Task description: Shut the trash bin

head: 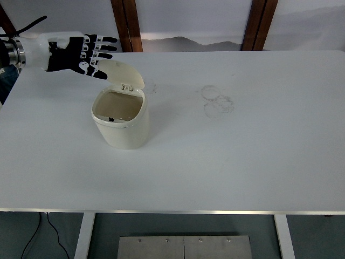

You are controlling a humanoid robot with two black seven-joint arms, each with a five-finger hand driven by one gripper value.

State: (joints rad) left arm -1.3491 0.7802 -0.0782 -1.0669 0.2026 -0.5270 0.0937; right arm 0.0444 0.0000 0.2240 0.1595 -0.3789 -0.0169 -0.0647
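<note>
Cream plastic trash bin (121, 121) sits just below the left hand (73, 53), its round hinged lid (122, 72) tilted up open; the hand's fingers (96, 54) are spread flat, overlapping the lid's upper edge.

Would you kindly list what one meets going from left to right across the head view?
Left hand, fingers spread, at the far left → cream trash bin with its lid standing open → faint ring marks on the white table.
</note>
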